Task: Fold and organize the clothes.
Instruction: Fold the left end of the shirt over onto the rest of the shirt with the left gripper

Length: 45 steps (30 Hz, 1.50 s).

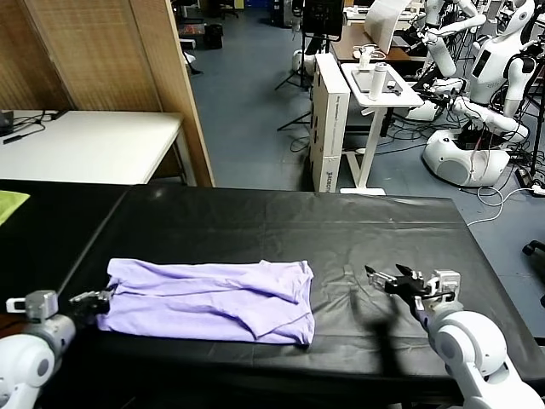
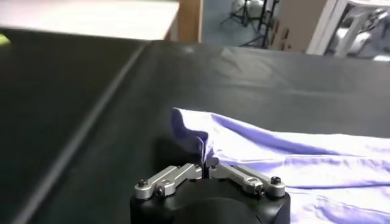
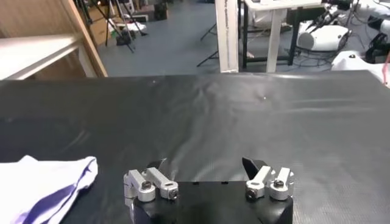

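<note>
A black-covered surface (image 1: 255, 226) carries a pale lavender T-shirt (image 1: 209, 300) lying folded flat near its front edge, with a yellow-green cloth (image 1: 10, 203) at the far left.

We could see only part of the T-shirt (image 2: 286, 158) in the left wrist view; it ran off the frame toward 3 o'clock. In the right wrist view just one corner of it (image 3: 42, 182) showed, cut off at 9 o'clock. Folded as it lay in the head view, any print on it (image 1: 209, 300) was hidden from us. The fingertips of the left gripper (image 2: 207, 169) were buried in the cloth's edge. A yellow-green cloth (image 1: 8, 204) was clipped by the head view's 9 o'clock edge.
</note>
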Tool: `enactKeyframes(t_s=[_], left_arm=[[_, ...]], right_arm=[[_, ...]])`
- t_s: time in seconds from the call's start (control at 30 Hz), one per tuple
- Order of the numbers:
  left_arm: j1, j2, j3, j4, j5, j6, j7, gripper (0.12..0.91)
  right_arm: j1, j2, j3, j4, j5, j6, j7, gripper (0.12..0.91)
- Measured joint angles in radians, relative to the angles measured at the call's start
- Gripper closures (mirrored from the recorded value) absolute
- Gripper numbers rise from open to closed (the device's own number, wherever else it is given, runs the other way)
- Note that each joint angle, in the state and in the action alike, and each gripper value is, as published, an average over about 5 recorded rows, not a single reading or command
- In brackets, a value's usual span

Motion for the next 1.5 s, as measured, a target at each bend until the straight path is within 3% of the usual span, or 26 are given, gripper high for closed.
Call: enactKeyframes(t_s=[0.23,0.43,0.97,1.5], left_arm=[[0.011,-0.083,0.079,-0.148,-0.128,0.000,-0.069,0.867],[-0.026,-0.142,0.177,-0.193,-0.162,-0.001,-0.104,0.867],[-0.106,-0.311,0.439,-0.126,-0.110,0.000,-0.139,0.867],[-0.131,-0.428,0.530,-0.084,-0.085,0.000,-0.143,0.867]], right_arm=[[-0.022,0.006,0.015,0.013,-0.012,0.000,-0.002,0.118],[-0.044,0.017,0.024,0.020,-0.033,0.000,-0.004,0.118],[-0.069,0.042,0.030,0.017,-0.074,0.000,-0.010,0.118],[-0.064,0.046,0.008,0.002,-0.100,0.013,-0.019,0.118]])
